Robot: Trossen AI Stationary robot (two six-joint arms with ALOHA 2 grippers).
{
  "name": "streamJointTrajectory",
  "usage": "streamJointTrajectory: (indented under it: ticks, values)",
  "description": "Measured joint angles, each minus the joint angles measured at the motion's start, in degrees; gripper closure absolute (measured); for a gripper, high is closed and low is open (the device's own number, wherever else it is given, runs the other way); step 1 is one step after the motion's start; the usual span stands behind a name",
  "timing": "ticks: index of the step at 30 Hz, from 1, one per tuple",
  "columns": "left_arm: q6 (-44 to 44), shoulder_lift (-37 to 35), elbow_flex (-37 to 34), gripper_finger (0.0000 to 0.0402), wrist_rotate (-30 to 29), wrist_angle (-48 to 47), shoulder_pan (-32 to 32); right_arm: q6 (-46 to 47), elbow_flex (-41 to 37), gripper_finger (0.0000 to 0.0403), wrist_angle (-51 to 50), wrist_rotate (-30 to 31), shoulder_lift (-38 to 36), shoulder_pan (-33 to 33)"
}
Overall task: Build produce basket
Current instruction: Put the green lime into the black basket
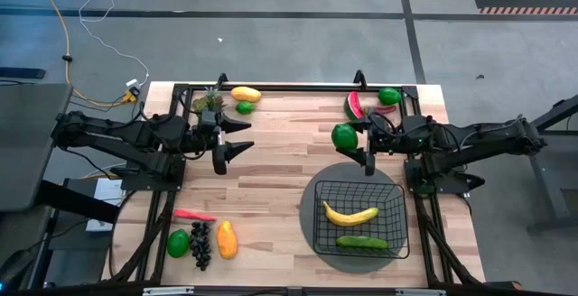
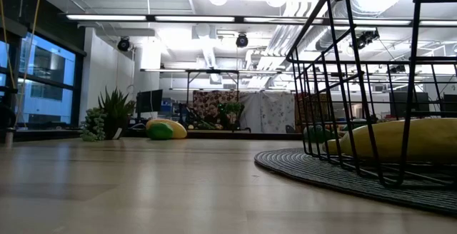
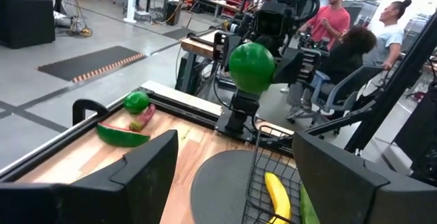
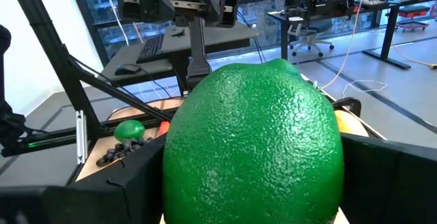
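- The table (image 1: pixel 271 165) carries everything; seen from above, the round grey mat (image 1: pixel 312 197) sits toward 4 o'clock of its centre.
- The basket (image 1: pixel 361 217) rests on that mat, already holding a banana (image 1: pixel 350 214) and, touching the wall nearest the table's front edge, a cucumber (image 1: pixel 361 241).
- The right gripper (image 1: pixel 357 138) is clamped on a green lime (image 1: pixel 344 136), held in the air at about 12 o'clock from the basket, just outside its rim.
- The left gripper (image 1: pixel 237 147) waits with its fingers spread and empty, at 10 o'clock of the table centre.
- Remaining produce: a watermelon slice (image 1: pixel 354 106) and another lime (image 1: pixel 388 96) at 1 o'clock; a mango (image 1: pixel 245 94) and lime (image 1: pixel 244 107) at 11 o'clock; chili (image 1: pixel 194 215), grapes (image 1: pixel 200 245), mango (image 1: pixel 226 240) and lime (image 1: pixel 178 243) at 7 o'clock.
- To do this step well, I judge: carry the held lime toward 6 o'clock over the basket's open part beside the banana, lower inside the rim, then release so it cannot roll out.
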Motion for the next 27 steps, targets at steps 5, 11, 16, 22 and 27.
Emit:
streamJointTrajectory:
  ticks: [5, 11, 16, 22, 27]
  values:
    - [0.9, 0.0, 0.0, 0.0124, -0.1, 0.0, 0.0, 0.2, 0.0, 0.0102, 0.0, 0.0, 0.0, 0.0]
    - [0.9, 0.0, 0.0, 0.0124, -0.2, 0.0, 0.0, 3.0, 2.6, 0.0102, -0.3, -1.6, 0.8, 0.9]
    - [0.9, 0.0, 0.0, 0.0124, -0.2, 0.0, 0.0, 4.3, 12.6, 0.0102, -13.1, -2.1, 5.1, 8.0]
    - [0.9, 0.0, 0.0, 0.0124, -0.2, 0.0, 0.0, 21.1, 22.9, 0.0102, -40.7, -7.8, 12.4, 18.1]
    - [0.9, 0.0, 0.0, 0.0124, -0.2, 0.0, 0.0, 38.9, 22.6, 0.0102, -47.8, -14.2, 16.5, 26.5]
